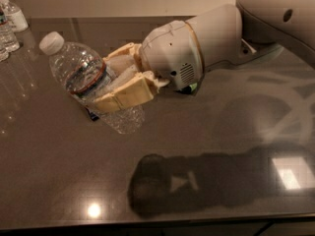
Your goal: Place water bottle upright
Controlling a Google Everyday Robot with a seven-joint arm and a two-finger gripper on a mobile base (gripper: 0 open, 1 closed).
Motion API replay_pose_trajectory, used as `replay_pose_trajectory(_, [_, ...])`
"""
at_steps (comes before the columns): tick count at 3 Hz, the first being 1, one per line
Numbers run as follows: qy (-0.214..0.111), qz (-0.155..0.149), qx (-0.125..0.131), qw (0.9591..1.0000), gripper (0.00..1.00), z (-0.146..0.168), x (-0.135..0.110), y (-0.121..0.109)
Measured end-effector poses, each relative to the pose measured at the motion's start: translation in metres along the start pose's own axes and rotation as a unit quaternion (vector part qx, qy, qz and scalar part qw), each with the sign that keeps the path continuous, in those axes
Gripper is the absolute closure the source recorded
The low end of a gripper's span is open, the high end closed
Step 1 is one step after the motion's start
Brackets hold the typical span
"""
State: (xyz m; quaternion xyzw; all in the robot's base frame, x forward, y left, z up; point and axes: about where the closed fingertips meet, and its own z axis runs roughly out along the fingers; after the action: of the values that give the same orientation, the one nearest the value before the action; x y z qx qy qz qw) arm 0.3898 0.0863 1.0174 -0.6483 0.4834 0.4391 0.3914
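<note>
The water bottle [81, 75] is clear ribbed plastic with a white cap and a bluish label edged in red-orange. It is tilted, cap up and to the left, base down to the right near the dark tabletop [206, 146]. My gripper [115, 85] is shut on the water bottle around its middle, its tan fingers [125, 95] on both sides of the label. The white arm reaches in from the upper right.
A white pump-top bottle [12, 11] and small clear bottles [7, 33] stand at the far left edge. A green packet [192, 87] is mostly hidden behind the wrist. A small dark object [91, 114] lies under the bottle.
</note>
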Motion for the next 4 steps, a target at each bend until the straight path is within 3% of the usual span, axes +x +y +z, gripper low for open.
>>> replay_pose_trajectory(2, [-0.078,0.014,0.025,0.9965,1.00,-0.020,0.023,-0.001])
replay_pose_trajectory(4, [-0.137,0.015,0.036,0.9899,1.00,-0.027,0.051,-0.006])
